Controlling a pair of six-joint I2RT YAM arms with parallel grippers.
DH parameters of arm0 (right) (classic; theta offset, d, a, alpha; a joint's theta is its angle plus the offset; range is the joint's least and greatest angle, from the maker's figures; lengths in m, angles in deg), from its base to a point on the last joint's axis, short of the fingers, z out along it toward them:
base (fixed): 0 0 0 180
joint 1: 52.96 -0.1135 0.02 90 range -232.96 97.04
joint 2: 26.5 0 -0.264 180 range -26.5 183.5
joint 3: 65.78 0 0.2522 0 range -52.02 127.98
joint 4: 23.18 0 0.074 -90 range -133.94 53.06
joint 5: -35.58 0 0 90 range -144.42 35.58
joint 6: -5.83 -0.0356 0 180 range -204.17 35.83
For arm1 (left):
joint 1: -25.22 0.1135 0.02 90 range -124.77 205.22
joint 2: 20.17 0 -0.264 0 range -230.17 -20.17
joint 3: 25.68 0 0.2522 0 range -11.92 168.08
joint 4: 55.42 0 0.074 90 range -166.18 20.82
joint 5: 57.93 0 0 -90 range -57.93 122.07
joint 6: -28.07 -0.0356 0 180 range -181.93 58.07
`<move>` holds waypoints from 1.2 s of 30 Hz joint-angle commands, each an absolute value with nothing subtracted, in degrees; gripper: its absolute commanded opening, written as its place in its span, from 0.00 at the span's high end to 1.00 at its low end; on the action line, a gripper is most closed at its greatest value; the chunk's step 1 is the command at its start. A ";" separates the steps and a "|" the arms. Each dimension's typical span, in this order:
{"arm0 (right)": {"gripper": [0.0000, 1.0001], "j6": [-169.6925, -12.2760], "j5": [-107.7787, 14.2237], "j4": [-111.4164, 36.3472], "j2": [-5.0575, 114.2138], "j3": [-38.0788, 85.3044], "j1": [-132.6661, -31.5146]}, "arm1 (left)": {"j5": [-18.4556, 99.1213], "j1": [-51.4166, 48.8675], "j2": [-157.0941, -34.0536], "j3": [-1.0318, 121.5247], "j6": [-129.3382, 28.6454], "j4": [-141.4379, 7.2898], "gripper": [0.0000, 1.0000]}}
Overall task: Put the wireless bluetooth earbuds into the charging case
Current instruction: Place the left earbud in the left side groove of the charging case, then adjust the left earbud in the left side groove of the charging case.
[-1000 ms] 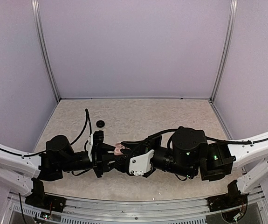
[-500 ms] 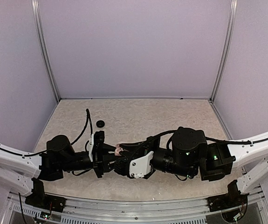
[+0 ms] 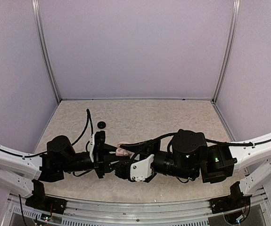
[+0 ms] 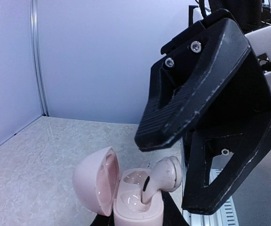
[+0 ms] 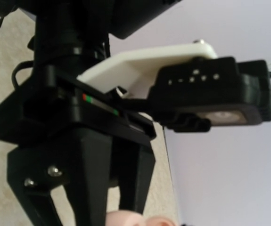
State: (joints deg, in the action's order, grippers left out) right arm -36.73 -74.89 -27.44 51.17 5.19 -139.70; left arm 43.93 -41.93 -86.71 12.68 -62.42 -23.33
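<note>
Left jaws (image 3: 115, 154): narrow, clamped on the base of the charging case (image 4: 136, 207), which they hold above the bench (image 3: 173, 117), lid hinged open to the left. The grip is at the bottom edge of the left wrist view and barely shows.

Right jaws (image 4: 167, 170): parted, one finger above and one to the right of the case mouth. They are not pinching anything.

Earbud (image 4: 163, 175): pale pink. Its stem is down in the right-hand well, and its head stands proud and tips to the right, close beside the lower right finger. I cannot tell if they touch. The left-hand well looks vacant. Judgement: placed but not seated.

Other: a small black round object (image 3: 101, 125) lies on the bench well behind the arms.

Risks from here:
- The lower finger sits right by the bud's head, so a sideways retreat could snag it and lift the stem out.
- The case is off the bench, so a dislodged bud would drop and roll.
- Pressing the bud home off-centre could twist the case in the left jaws' narrow hold.
- Closing the lid on a proud bud would jam it or pop it out.
</note>
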 commanded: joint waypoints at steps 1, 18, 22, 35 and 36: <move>0.55 -37.86 -74.14 -26.89 50.74 4.78 -140.23 | 44.97 -41.57 -86.43 14.43 -63.42 -21.46 0.91; 0.17 -51.19 -61.62 -35.91 40.73 6.63 -137.63 | 61.70 -36.94 -86.25 12.35 -61.25 -15.40 0.88; 0.09 -54.88 -56.94 -38.90 40.08 8.15 -133.60 | 64.85 -37.01 -86.30 13.44 -63.57 -18.35 0.88; 0.00 -57.38 -49.52 -44.25 44.61 13.23 -131.45 | 65.17 -37.45 -87.79 15.47 -64.73 -20.22 0.88; 0.00 -57.29 -49.81 -44.64 45.13 13.54 -131.46 | 65.17 -37.52 -87.85 15.50 -64.68 -20.22 0.88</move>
